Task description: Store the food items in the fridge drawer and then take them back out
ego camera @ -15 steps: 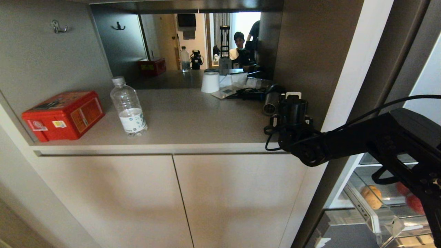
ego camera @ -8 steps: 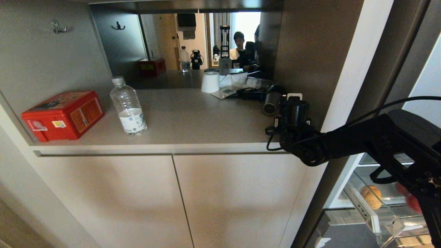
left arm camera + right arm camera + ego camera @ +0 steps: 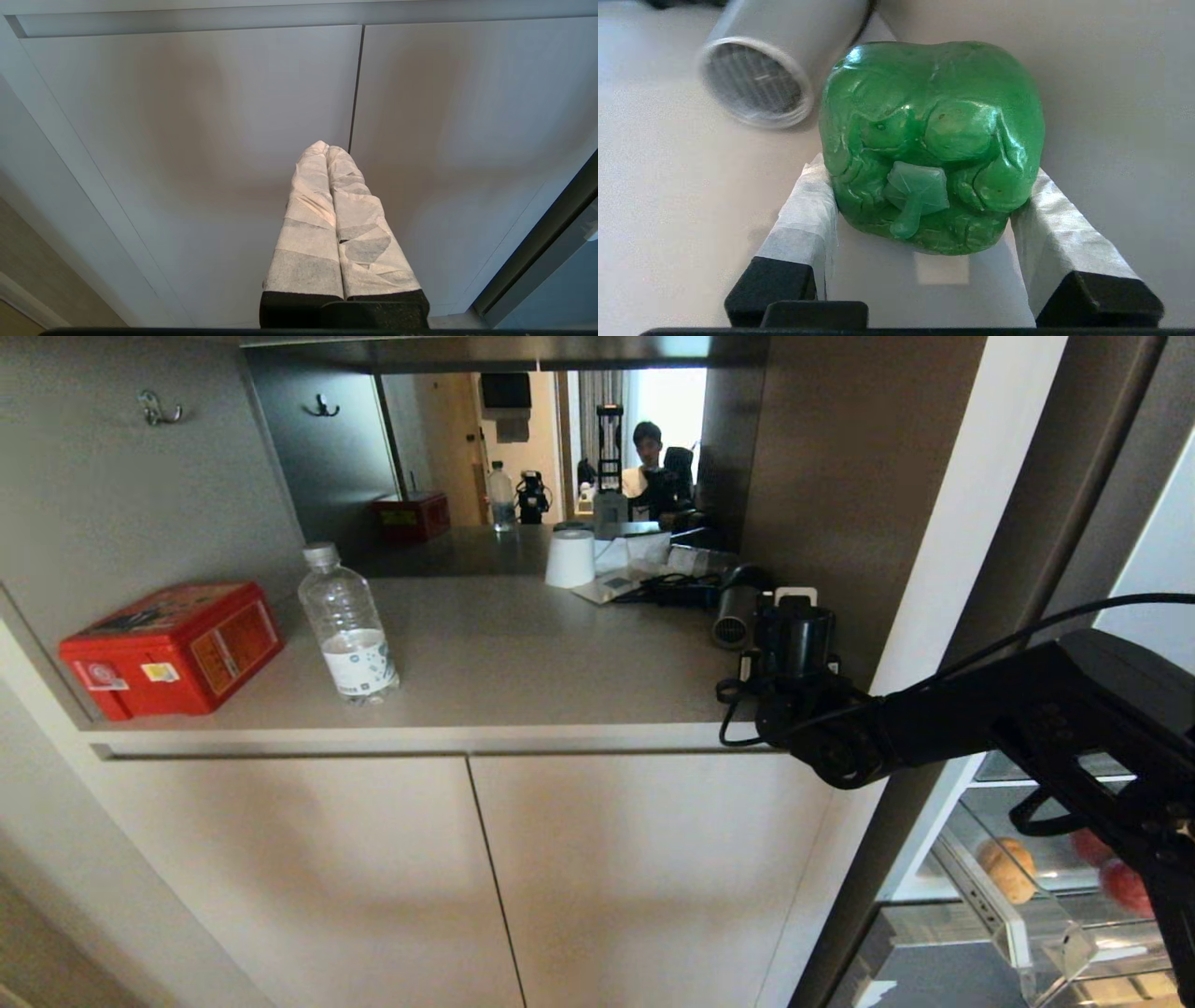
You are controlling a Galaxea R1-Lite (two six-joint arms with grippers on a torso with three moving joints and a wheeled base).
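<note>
Left gripper (image 3: pixel 327 148): parked low in front of the cabinet doors (image 3: pixel 233 140), fingers (image 3: pixel 308 210) pressed together, nothing between them.

Far left of the working fingers on the bench (image 3: pixel 523 653): red box (image 3: pixel 173 649), then the water bottle (image 3: pixel 347 625). Neither belongs to the task.

Right gripper (image 3: pixel 924 205): at the right end of the bench, beside the side wall. In the head view the wrist hides it. The wrist view shows the fingers (image 3: pixel 803 219) pressed against both flanks of the green bell pepper (image 3: pixel 931 140), stem facing back toward the palm. A grey hair dryer (image 3: pixel 756 79) lies just beyond the fingertips, to one side of the pepper, near but apart.

Change over the last second: the right fingers went from wide open to a medium spread and stopped there, which fits a closure on the pepper. The arm itself has hardly shifted in the head view. Whether the pepper is off the bench yet I cannot tell; it sits low between the pads.

Right of the arm, well below: the fridge drawer (image 3: pixel 1013 943) stands pulled out, the potato (image 3: pixel 1006 870) already inside. Something red (image 3: pixel 1125 887) sits further right there, half hidden by the arm.

Judgement: potato stored, pepper just gripped. Next comes the lift and carry to the drawer. The glossy, rounded skin could slip under taped pads.
</note>
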